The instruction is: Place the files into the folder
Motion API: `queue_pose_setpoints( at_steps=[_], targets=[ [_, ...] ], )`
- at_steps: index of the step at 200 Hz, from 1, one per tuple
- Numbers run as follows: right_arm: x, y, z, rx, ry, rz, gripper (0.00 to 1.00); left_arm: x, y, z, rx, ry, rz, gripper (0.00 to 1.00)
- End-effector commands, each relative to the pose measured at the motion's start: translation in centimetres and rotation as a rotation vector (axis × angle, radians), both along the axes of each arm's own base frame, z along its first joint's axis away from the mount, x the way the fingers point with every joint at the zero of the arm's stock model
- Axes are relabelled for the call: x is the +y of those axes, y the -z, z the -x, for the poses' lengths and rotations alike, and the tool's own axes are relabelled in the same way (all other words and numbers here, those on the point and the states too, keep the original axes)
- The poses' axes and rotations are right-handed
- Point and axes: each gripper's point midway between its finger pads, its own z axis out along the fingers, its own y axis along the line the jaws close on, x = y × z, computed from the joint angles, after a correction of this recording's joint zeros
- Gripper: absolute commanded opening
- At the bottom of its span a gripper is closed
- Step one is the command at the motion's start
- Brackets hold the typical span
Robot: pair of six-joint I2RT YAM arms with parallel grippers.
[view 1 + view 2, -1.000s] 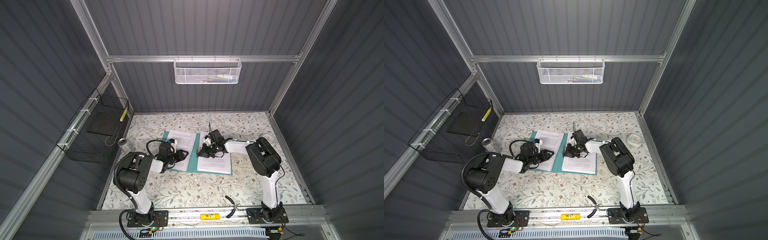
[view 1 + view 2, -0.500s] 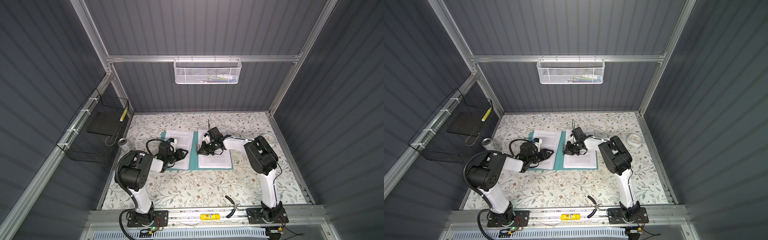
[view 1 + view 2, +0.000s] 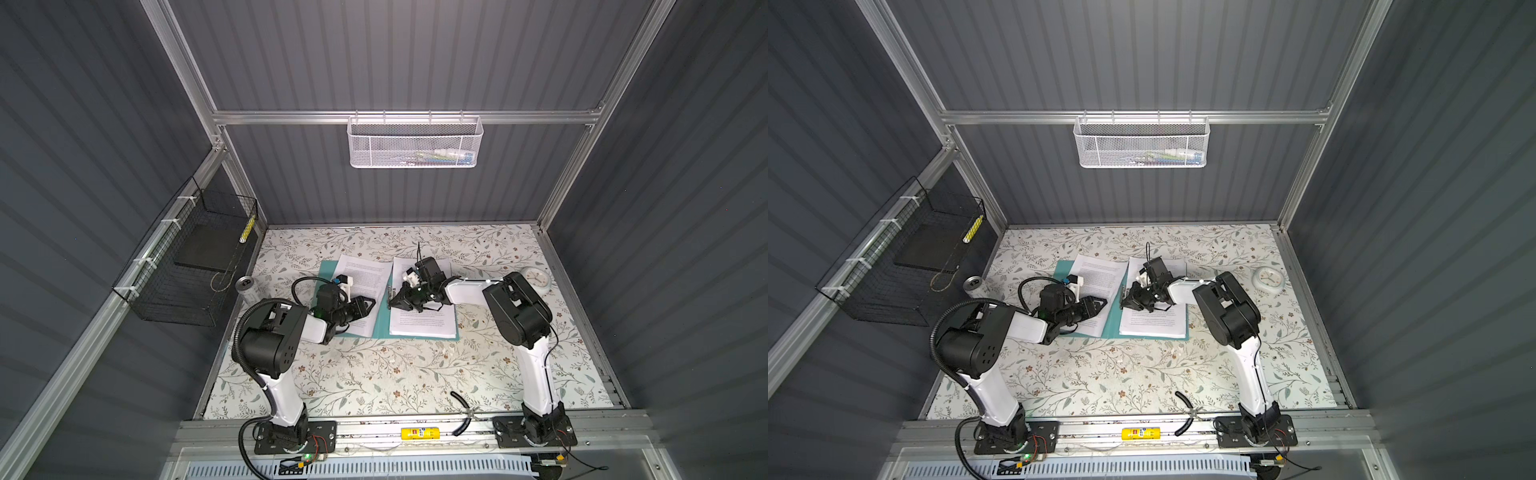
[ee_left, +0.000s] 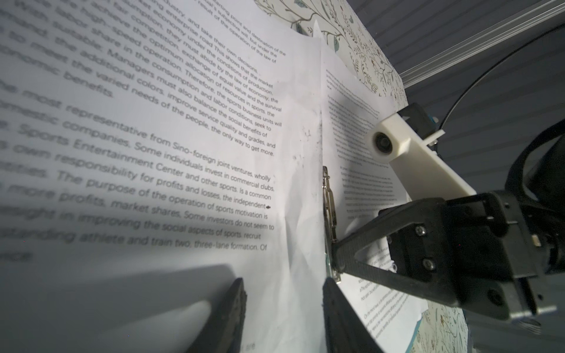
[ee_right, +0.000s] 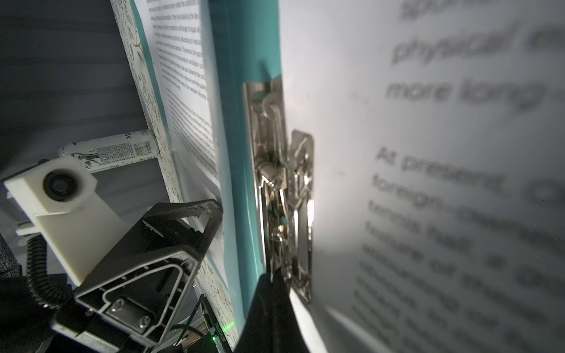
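Starting nearest us: our left gripper is spread over the left-hand files, aimed across at the folder spine, which runs front-to-back. The right gripper, tips pressed together, touches the clip there, so it's closer.

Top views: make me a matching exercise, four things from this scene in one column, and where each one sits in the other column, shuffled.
Things: 1 folder; 2 white mesh basket; 3 clock; 4 right gripper.
Places: A hangs from the rail at the back; B tips shut, at the metal clip; C on the table near its right edge; D open under the files.
Pairs: 1-D, 2-A, 3-C, 4-B.
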Motion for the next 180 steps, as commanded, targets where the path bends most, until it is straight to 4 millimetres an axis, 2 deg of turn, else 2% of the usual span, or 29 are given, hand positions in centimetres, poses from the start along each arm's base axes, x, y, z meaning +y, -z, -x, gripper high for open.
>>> queue_pose_setpoints(
  at_steps=[1,24,35,44,59,85,125,148,180],
  targets=[
    [0.4,1.4,1.6,0.066,-0.006,0.024,0.0,2.1,6.9,4.8,0.289,-0.032,-0.112,0.44],
    [-0.2,1.8,1.8,0.076,0.0,0.038,0.0,2.7,7.0,4.6,0.299,-0.06,-0.13,0.44],
    [-0.5,1.9,1.8,0.073,0.002,0.05,0.1,3.2,7.2,4.5,0.303,-0.083,-0.142,0.44],
    [-0.8,1.9,1.9,0.069,0.001,0.066,0.22,3.6,7.1,4.4,0.306,-0.103,-0.154,0.44],
    [-1.3,1.2,1.8,0.038,-0.002,0.093,0.31,3.7,6.3,4.0,0.289,-0.112,-0.157,0.46],
    [-2.1,-1.2,1.0,-0.027,0.003,0.128,0.38,3.1,3.3,2.4,0.235,-0.107,-0.138,0.49],
    [-3.1,-4.4,-0.5,-0.099,0.005,0.159,0.4,2.8,-2.6,-0.1,0.133,-0.113,-0.134,0.57],
    [-2.6,-4.7,-1.8,-0.109,-0.007,0.149,0.37,3.6,-6.0,-1.4,0.063,-0.161,-0.166,0.62],
    [-0.7,-4.7,-4.3,-0.123,-0.035,0.127,0.34,4.8,-10.1,-2.0,-0.015,-0.219,-0.2,0.68]
  ],
)
